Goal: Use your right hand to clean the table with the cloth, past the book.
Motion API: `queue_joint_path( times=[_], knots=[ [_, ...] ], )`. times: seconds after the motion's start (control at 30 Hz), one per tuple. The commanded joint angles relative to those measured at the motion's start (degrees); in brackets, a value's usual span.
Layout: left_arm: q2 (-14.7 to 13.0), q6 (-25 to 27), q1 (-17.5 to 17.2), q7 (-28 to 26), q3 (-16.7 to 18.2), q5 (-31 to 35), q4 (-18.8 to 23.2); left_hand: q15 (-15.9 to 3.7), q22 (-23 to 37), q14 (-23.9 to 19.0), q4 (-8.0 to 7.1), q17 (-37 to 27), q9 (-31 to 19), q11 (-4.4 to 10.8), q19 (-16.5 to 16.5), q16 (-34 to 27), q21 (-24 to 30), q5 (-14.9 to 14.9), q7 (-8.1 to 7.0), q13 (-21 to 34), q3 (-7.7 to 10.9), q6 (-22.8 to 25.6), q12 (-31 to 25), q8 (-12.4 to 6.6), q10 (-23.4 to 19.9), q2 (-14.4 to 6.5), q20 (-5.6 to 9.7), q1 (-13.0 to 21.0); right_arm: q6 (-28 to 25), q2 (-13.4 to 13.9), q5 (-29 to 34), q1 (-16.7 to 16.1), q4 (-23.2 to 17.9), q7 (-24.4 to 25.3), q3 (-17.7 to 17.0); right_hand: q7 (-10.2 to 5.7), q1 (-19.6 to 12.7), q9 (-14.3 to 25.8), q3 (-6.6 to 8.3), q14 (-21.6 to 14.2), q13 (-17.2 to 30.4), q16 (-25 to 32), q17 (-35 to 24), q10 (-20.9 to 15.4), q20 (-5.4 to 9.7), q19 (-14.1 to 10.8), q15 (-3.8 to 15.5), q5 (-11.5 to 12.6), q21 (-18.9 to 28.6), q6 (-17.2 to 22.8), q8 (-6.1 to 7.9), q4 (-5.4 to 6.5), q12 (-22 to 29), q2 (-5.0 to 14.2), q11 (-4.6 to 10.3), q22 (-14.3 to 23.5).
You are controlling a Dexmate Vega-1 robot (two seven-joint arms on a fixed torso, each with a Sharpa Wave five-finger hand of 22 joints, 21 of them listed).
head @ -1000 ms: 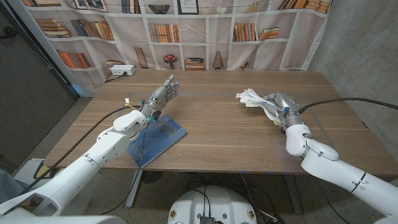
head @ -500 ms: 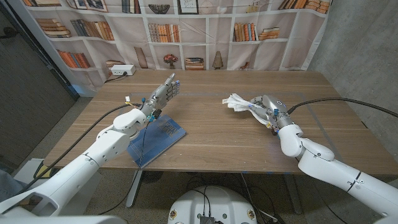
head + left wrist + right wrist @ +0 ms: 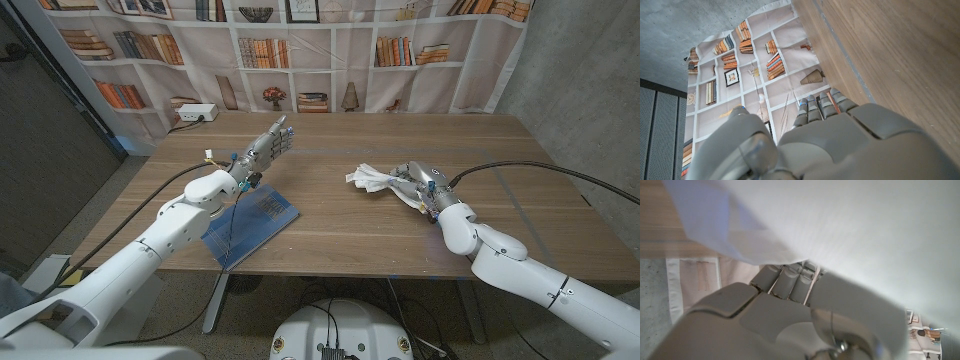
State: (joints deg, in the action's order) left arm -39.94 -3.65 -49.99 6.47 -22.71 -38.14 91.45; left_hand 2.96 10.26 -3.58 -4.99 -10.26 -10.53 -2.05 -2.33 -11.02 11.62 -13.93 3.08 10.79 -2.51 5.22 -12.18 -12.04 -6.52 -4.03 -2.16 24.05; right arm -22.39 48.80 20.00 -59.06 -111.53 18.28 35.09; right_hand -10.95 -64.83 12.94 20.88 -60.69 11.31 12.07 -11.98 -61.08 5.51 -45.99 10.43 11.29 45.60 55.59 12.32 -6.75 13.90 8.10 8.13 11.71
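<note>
- White cloth [image 3: 372, 179] bunched just right of centre in the head frame, lying on the wooden worktop [image 3: 340, 225]; held at its right end by the right hand [image 3: 418, 184], fingers seemingly wrapped over the fabric, though the exact grip is hard to make out at this size.
- In the right wrist frame, white cloth [image 3: 850, 245] draped across the upper part; fingers [image 3: 790, 282] pressed together side by side and tucked beneath the fabric.
- Blue book [image 3: 251, 226] at lower left of centre in the head frame, lying flat and angled near the front edge of the worktop; well apart from the cloth, with bare wood between them.
- Left hand [image 3: 262, 151] at left of centre in the head frame, raised above the worktop just beyond the book; fingers extended, close together, holding nothing.
- In the left wrist frame, left hand [image 3: 830, 145] seen from its palm side; fingers [image 3: 815, 107] straight and side by side, wooden worktop at right, bookshelf-printed backdrop [image 3: 750, 55] at upper left.
- White power strip [image 3: 195, 114] at the far left corner of the worktop.
</note>
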Motion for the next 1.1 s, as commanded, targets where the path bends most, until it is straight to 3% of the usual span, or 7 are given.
queue_joint_path(
  times=[0.03, 0.17, 0.27, 0.47, 1.0, 1.1],
  knots=[
    [0.0, -0.2, 1.0, 1.0, -0.1, 0.1, -0.7, -0.08, 0.2, -0.6, -0.14, -0.3, -0.3, 0.17, 0.0, 0.0, 0.0, 0.2, 0.07, 0.2, -0.44, 0.5, 0.2, 0.20, -0.7, -0.4, -0.29, 0.2, -3.1, -2.2, 2.1, 2.3, 2.9, -3.7, 3.2, -0.26, 0.1, 0.1, 0.13, 0.3, 0.2, 0.0, -0.1, -1.6, 7.04, 0.1, 2.90, 0.5, 0.4, 0.2, 0.01, -0.35, -0.4, -0.01, 1.79, -0.1],
    [-0.1, 0.0, 1.0, 1.2, 0.1, -0.2, -0.8, -0.10, 0.2, -0.6, -0.15, -0.3, -0.3, 0.17, 0.0, 0.0, 0.0, 0.2, 0.03, 0.2, -0.47, 0.5, 0.2, 0.22, -0.7, -0.5, -0.26, 0.2, -4.6, -2.8, 1.9, 2.7, 3.4, -4.6, 3.8, -0.61, 0.7, 0.0, -0.07, -0.6, 0.1, 0.6, -0.3, -2.0, 7.03, -0.5, 2.98, 0.3, 1.5, 0.7, -0.04, -0.41, -0.4, 0.16, 2.24, 0.0],
    [-0.2, -0.1, 1.1, 1.2, 0.3, -0.3, -0.9, -0.07, 0.2, -0.6, -0.15, -0.3, -0.3, 0.16, 0.0, 0.0, 0.0, 0.2, 0.07, 0.2, -0.49, 0.6, 0.2, 0.22, -0.7, -0.5, -0.28, 0.2, -6.6, -2.9, 1.9, 3.2, 3.0, -5.9, 4.3, -0.48, 0.6, -0.2, -0.22, -1.8, 0.1, 1.1, -0.4, -2.7, 7.12, -1.2, 3.05, 0.2, 2.7, 1.4, -0.07, -1.15, -0.4, -0.23, 2.32, 0.1],
    [-0.3, -0.5, 1.1, 1.3, 0.5, -0.2, -0.9, -0.06, 0.2, -0.6, -0.15, -0.3, -0.3, 0.17, 0.0, 0.0, 0.0, 0.3, 0.06, 0.2, -0.54, 0.6, 0.2, 0.25, -0.7, -0.5, -0.30, 0.2, -8.9, -1.8, 0.7, 2.7, 0.7, -8.3, 4.5, -0.21, 0.3, -0.3, -0.21, -2.5, 0.1, 1.4, -0.5, -3.0, 7.13, -1.3, 3.05, 0.1, 3.4, 1.8, -0.07, -1.58, -0.5, -0.33, 2.16, 0.0],
    [0.6, -0.8, 2.3, 2.3, -0.4, 0.1, -2.4, -0.08, 0.2, -0.6, -0.17, -0.3, -0.3, 0.22, 0.0, 0.0, 0.0, 0.3, 0.01, 0.2, -0.64, 0.7, 0.2, 0.29, -0.8, -0.7, -0.36, 0.3, -8.5, 4.6, -3.9, -5.3, -8.6, -8.2, 2.1, 0.03, 0.0, -0.4, -0.28, -3.0, 0.1, 1.4, -0.5, -3.3, 7.07, -1.3, 3.01, 0.2, 4.3, 2.1, -0.19, -1.90, -0.5, -0.54, 1.90, 0.0],
    [0.8, -0.8, 2.3, 2.2, -0.4, 0.1, -2.4, -0.08, 0.2, -0.6, -0.18, -0.3, -0.3, 0.10, 0.0, 0.0, 0.0, 0.4, 0.05, 0.2, -0.66, 0.7, 0.2, 0.30, -0.8, -0.7, -0.35, 0.3, -8.6, 4.7, -4.2, -6.0, -8.9, -7.7, 2.0, 0.00, 0.1, -0.4, -0.31, -2.9, 0.1, 1.4, -0.5, -3.4, 7.07, -1.2, 2.99, 0.1, 4.4, 2.3, -0.17, -1.90, -0.5, -0.61, 1.98, -0.1]
  ],
)
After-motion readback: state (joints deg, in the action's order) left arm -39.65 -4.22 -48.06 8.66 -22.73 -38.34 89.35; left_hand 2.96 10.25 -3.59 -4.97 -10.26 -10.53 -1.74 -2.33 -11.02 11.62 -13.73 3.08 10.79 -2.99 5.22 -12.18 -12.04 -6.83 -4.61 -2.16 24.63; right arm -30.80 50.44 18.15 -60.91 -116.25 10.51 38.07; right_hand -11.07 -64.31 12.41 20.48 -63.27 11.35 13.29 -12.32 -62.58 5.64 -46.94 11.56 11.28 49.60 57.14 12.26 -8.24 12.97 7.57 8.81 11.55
